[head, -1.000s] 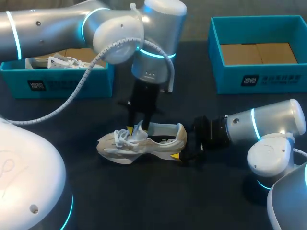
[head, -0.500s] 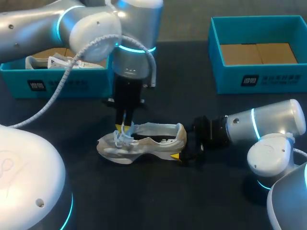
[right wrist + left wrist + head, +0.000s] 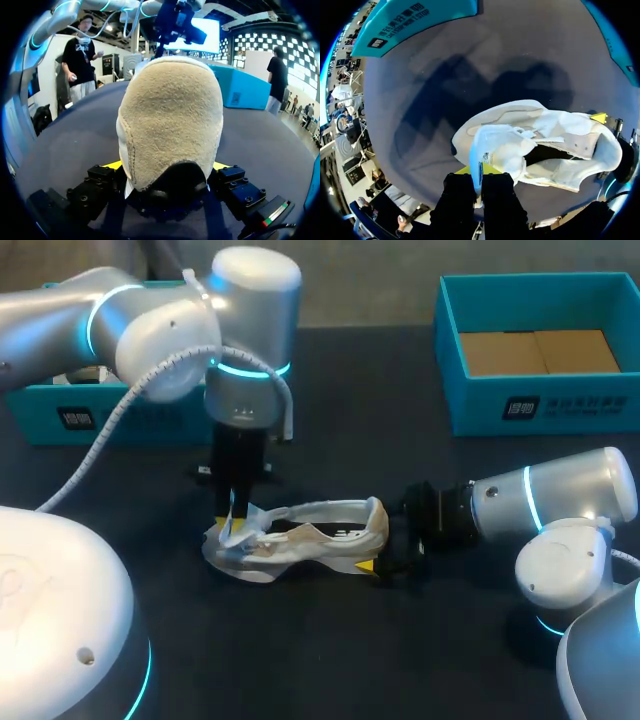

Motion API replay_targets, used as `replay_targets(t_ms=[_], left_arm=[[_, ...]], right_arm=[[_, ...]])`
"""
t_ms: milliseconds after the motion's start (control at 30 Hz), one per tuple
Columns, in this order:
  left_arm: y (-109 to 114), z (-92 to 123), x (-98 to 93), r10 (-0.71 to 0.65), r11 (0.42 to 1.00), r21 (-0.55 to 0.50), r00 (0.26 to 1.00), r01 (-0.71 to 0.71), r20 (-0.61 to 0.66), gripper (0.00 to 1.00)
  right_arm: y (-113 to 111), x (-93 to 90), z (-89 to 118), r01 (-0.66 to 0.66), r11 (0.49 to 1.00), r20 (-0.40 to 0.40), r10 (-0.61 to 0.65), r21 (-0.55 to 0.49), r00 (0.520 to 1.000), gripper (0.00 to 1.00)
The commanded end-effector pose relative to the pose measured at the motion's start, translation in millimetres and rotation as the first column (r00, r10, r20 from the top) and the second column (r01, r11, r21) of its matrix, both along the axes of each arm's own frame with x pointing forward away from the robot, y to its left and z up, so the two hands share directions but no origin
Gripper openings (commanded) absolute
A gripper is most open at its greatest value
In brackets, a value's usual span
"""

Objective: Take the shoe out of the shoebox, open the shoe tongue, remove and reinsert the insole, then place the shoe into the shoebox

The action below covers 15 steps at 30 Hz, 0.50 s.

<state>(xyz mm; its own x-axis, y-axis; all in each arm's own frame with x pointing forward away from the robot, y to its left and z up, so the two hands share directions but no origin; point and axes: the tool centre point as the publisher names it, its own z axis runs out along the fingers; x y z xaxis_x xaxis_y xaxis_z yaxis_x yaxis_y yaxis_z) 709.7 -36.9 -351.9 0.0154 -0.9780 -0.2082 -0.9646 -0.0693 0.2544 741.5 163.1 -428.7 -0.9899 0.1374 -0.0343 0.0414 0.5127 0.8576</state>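
Left end effector (image 3: 480,172): now nearer the toe, pinching tongue (image 3: 497,150). Right end effector (image 3: 167,167): clamps shoe (image 3: 310,538) heel. Advisable: peel tongue forward gently, heel anchored.

Left arm (image 3: 140,325): in from left side, elbow high, wrist turned straight down over mid-table.
Left gripper (image 3: 479,172): vertical, fingers drawn nearly together — pinched on tongue (image 3: 496,149) from two sides.
Right arm (image 3: 555,498): in from right side, low, forearm about level with table.
Right gripper (image 3: 169,169): horizontal, fingers spread wide — one yellow tip pressed to each side of shoe (image 3: 170,100) at heel.
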Motion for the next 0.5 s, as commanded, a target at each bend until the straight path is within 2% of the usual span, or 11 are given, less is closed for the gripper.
replay_targets(t_ms=[33, 67, 100, 200, 333, 400, 467, 500], left_arm=[[-1.5, -12.6, -0.7, 0.003, 1.000, 0.031, 1.000, -0.003, 0.013, 0.00], [-0.6, -14.3, -0.8, 0.004, 0.999, 0.040, 1.000, -0.005, 0.019, 0.00], [0.4, -15.5, -1.2, 0.003, 0.999, 0.041, 1.000, -0.004, 0.020, 0.16], [4.3, -18.5, -2.8, 0.002, 0.999, 0.050, 1.000, -0.003, 0.021, 0.36], [10.5, -19.2, -5.1, 0.011, 0.998, 0.055, 1.000, -0.012, 0.018, 0.77], [13.1, -18.0, -5.5, 0.021, 0.998, 0.056, 1.000, -0.022, 0.023, 0.93], [16.2, -15.9, -5.5, 0.028, 0.998, 0.057, 0.999, -0.030, 0.028, 1.00], [18.0, -14.7, -5.2, 0.033, 0.998, 0.056, 0.999, -0.034, 0.029, 1.00]], right_arm=[[2.0, 0.2, -2.9, 0.002, 1.000, 0.001, -0.002, -0.001, 1.000, 0.00], [2.0, 0.2, -2.9, 0.002, 1.000, 0.001, -0.002, -0.001, 1.000, 0.00], [2.0, 0.2, -2.9, 0.002, 1.000, 0.001, -0.002, -0.001, 1.000, 0.00], [2.0, 0.2, -2.9, 0.002, 1.000, 0.001, -0.002, -0.001, 1.000, 0.00], [2.0, 0.2, -2.9, 0.002, 1.000, 0.001, -0.002, -0.001, 1.000, 0.00], [2.0, 0.2, -2.9, 0.002, 1.000, 0.001, -0.002, -0.001, 1.000, 0.00], [2.0, 0.2, -2.9, 0.002, 1.000, 0.001, -0.002, -0.001, 1.000, 0.00], [2.0, 0.2, -2.9, 0.002, 1.000, 0.001, -0.002, -0.001, 1.000, 0.00]])
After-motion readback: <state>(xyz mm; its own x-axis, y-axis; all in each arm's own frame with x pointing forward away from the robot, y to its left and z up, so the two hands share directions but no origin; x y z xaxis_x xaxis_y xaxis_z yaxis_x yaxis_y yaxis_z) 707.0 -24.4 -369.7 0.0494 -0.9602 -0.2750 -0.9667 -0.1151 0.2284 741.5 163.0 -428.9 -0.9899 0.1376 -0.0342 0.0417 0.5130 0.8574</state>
